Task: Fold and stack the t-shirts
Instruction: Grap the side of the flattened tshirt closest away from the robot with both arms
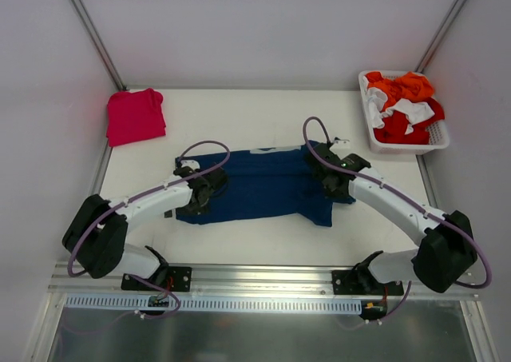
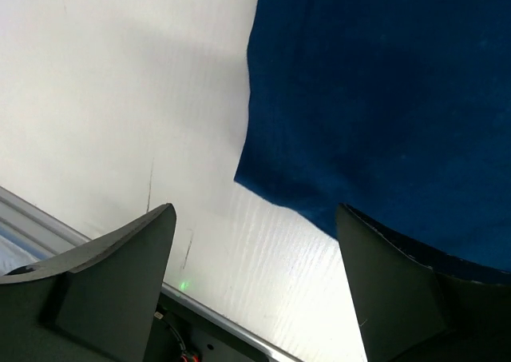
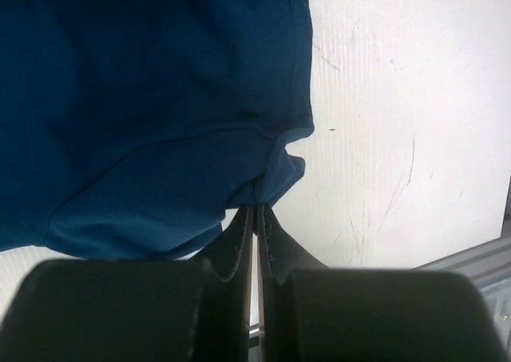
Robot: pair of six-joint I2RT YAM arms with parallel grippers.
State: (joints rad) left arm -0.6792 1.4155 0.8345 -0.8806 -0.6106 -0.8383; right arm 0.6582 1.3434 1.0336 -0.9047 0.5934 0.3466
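navy shirt (image 1: 263,188): spread flat
red shirt (image 1: 136,116): far left of navy shirt
left fingers (image 2: 120,282): released
right fingers (image 3: 275,242): pinching navy shirt

The navy shirt (image 1: 263,188) lies flat across the middle of the worktop (image 1: 263,114) as a wide band, its long side running left to right. A white label (image 1: 267,149) shows at its far edge. Its right end reaches nearer the front edge than the rest, and a pucker of cloth there is pinched in the right tool (image 3: 257,212). The red shirt (image 1: 136,116) sits well apart at the far left corner, a roughly square, slightly rumpled folded pile.
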